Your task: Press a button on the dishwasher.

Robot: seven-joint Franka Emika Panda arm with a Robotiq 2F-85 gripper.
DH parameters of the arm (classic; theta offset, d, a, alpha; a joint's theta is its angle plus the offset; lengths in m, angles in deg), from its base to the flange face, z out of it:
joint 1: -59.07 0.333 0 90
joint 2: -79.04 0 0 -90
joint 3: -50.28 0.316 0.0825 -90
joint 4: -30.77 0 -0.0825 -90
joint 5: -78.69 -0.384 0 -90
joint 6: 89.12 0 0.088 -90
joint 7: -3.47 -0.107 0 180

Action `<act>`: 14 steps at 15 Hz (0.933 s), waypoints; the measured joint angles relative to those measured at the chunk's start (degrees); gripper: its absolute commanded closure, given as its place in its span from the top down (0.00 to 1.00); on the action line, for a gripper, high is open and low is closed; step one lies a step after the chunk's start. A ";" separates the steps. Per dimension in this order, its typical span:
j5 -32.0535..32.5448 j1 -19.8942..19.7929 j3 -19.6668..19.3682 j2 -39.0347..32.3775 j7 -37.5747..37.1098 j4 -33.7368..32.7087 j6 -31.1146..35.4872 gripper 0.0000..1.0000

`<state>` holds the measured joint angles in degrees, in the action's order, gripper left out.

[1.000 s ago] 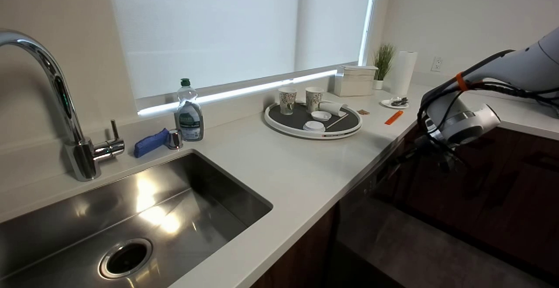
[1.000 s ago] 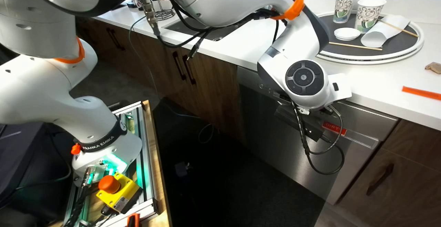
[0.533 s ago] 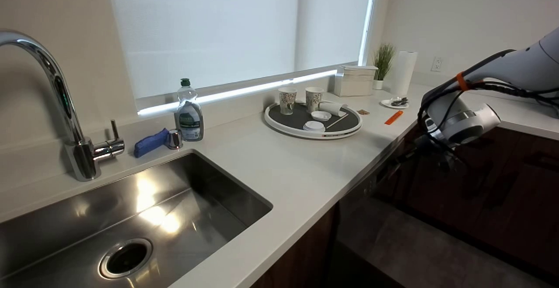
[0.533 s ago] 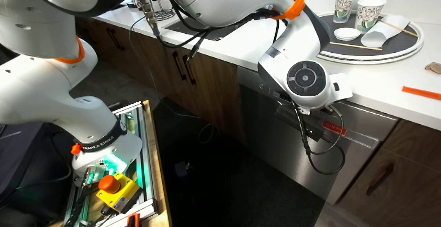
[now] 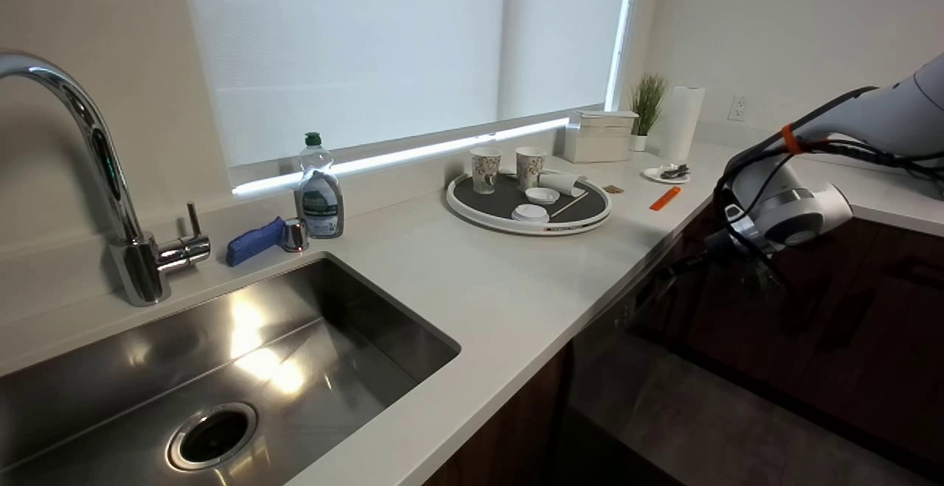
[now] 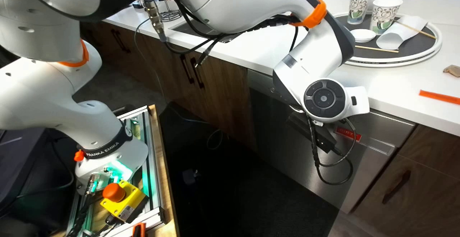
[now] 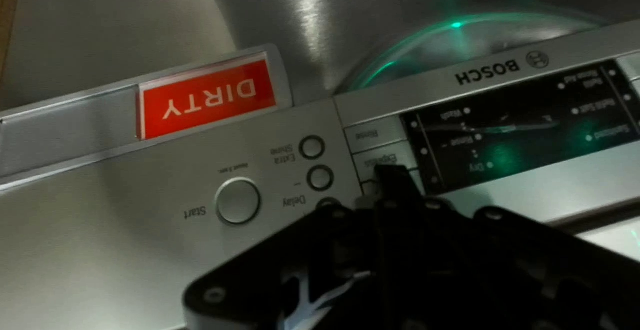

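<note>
Pointing upward in the wrist view, gripper (image 7: 392, 171): its fingertips (image 7: 395, 185) are together, making one dark tip; if this tip touches the surface behind it, I cannot tell.
Express key (image 7: 369, 161): it lies behind the tip, which covers a part of its low edge in this view.
Rinse key (image 7: 377, 134): at 11 o'clock from the tip, just beside the Express key.
Extra Shine button (image 7: 312, 146): small, round, between 9 and 10 o'clock.
Start button (image 7: 238, 201): round and larger, between 8 and 9 o'clock.
Display (image 7: 525, 124): dark, between 2 and 3 o'clock, with a greenish glow on it.
BOSCH lettering (image 7: 487, 72): between 1 and 2 o'clock, standing upside down in this view.
DIRTY sign (image 7: 207, 98): red, near 10 o'clock, farther out than the Extra Shine button.
Dishwasher (image 6: 280, 147): it stands under the counter (image 6: 388, 86); in an exterior view the arm's wrist (image 6: 323, 98) is before its upper part, and most of its front is at 6 o'clock from there.
Tray (image 5: 479, 204): on the counter, in an exterior view at 10 o'clock from the gripper; it carries two upright cups (image 5: 485, 170) and white lids (image 5: 543, 195).
Orange strip (image 5: 665, 198): near 12 o'clock from the gripper.
Green-capped bottle (image 5: 320, 195): upright, between 9 and 10 o'clock.
Sink (image 5: 391, 331): between 8 and 9 o'clock, near the bottle.
</note>
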<state>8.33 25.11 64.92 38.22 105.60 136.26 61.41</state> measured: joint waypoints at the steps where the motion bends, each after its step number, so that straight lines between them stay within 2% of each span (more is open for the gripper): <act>1: -1.19 0.87 -1.34 -0.02 0.00 -0.26 -1.42 0.00; 7: -5.69 6.79 -9.23 0.00 -0.37 -1.32 -7.62 0.00; 14: -5.79 12.31 -15.12 0.34 -1.10 -1.78 -9.17 0.00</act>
<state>2.54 37.43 49.80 38.57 104.51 134.48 52.24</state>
